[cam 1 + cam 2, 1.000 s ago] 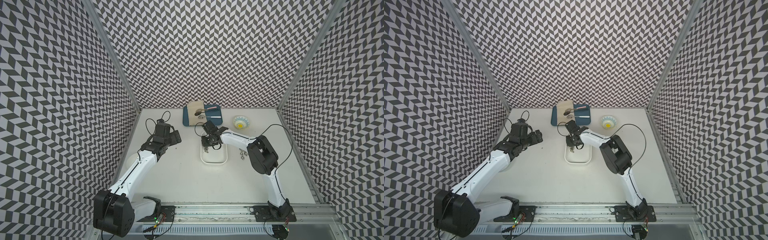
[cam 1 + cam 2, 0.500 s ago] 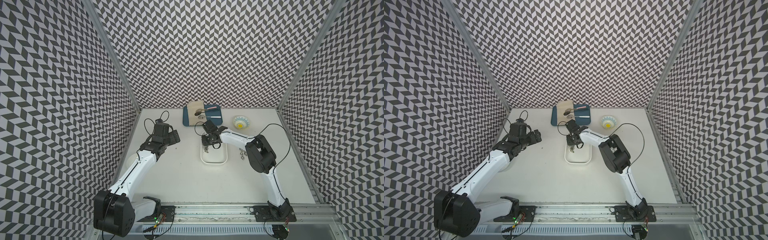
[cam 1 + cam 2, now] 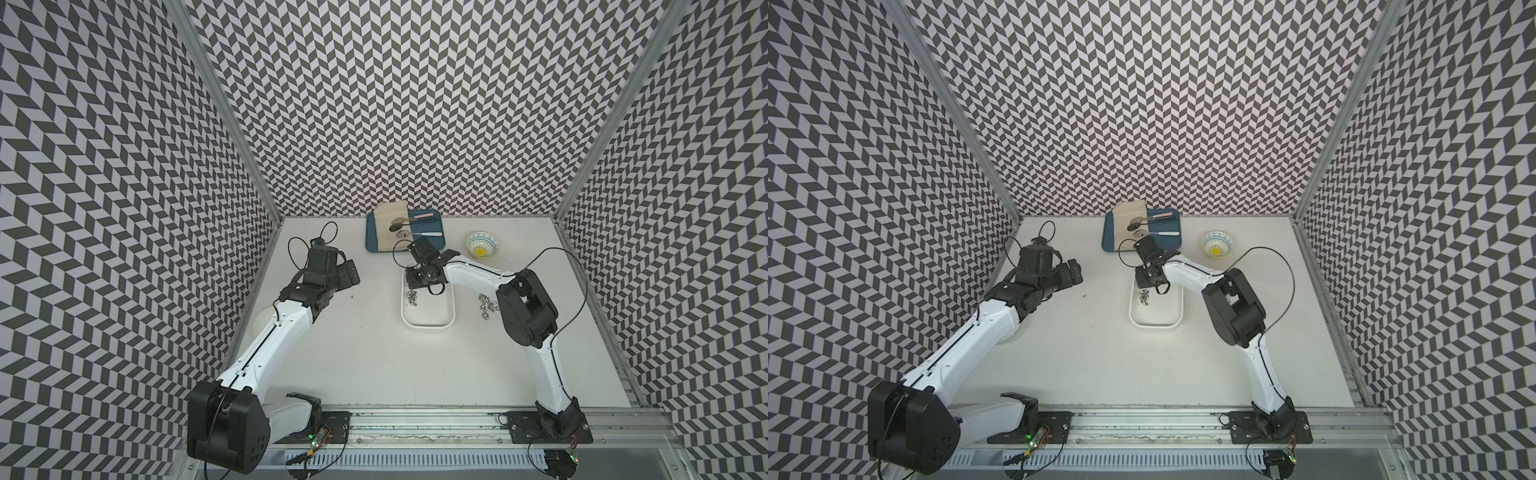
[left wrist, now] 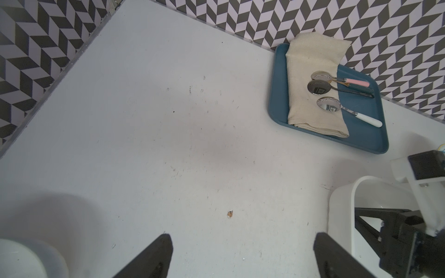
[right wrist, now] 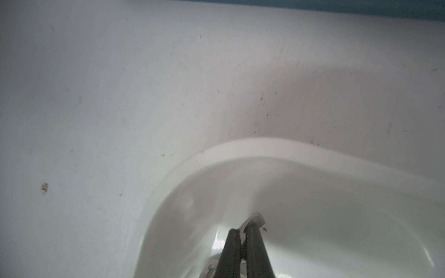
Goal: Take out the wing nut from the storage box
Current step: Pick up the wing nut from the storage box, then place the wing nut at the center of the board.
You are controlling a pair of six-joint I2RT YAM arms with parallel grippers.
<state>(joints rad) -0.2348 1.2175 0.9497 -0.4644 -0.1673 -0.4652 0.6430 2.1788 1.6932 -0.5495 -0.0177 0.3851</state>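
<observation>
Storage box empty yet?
Not empty. In both top views loose wing nuts lie on the storage box floor; the right gripper is shut on a small metal piece inside it.

White arms point(image 3: 274, 345), black joints point(image 3: 525, 307), looping cables point(image 3: 575, 266)

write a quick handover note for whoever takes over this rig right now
Right pincer: shut on a wing nut, low inside the far end of the storage box.
Left pincer: open, empty, over bare table.
Done: removed nuts lie on the table, on the right arm's side of the box.
Left: lift the gripped nut out; other nuts lie in the box.
</observation>
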